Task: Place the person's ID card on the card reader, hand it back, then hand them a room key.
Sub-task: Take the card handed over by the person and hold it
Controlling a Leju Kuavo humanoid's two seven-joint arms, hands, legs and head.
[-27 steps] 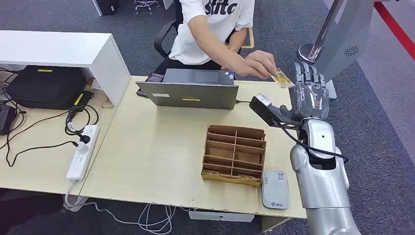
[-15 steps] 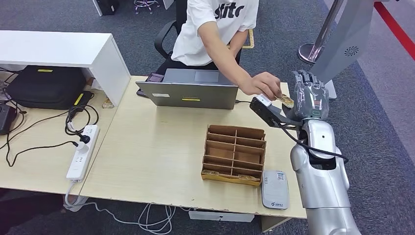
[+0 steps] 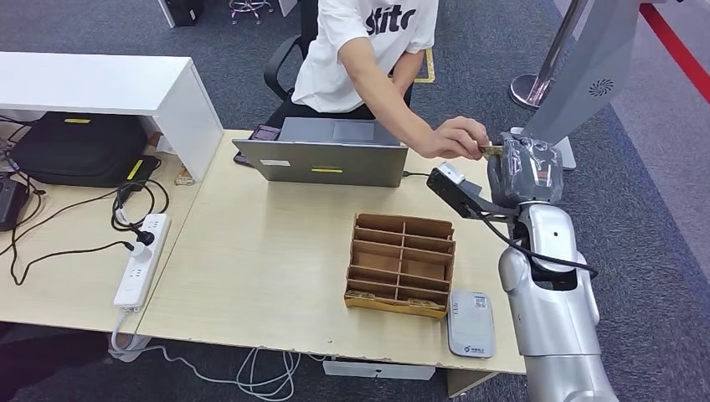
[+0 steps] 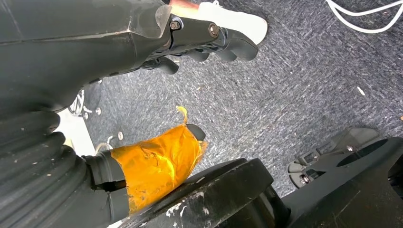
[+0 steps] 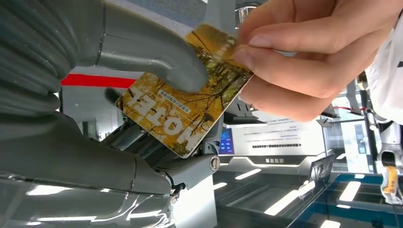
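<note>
ID card, a yellow one printed with the word HOTEL, sits at the far right end of the bench, pinched between the thumb and fingers of the right robot hand while the person's hand also grips its other end.

Going from the left: a black bag lies under a white shelf, and a white power strip with dark cables rests on the lighter side table. A grey laptop stands at the back edge of the bench, in front of the seated person in a white shirt. Nearer the front sits a brown cardboard divider box, and just beside its right front corner lies the grey card reader, flat on the bench. Above and beyond that, the silver right arm rises to the raised right robot hand, where the wrist view shows the thumb pressing on the card's face.

The left robot hand hangs over the carpeted floor, its fingers curled in with nothing in them, its thumb wrapped in orange tape.
</note>
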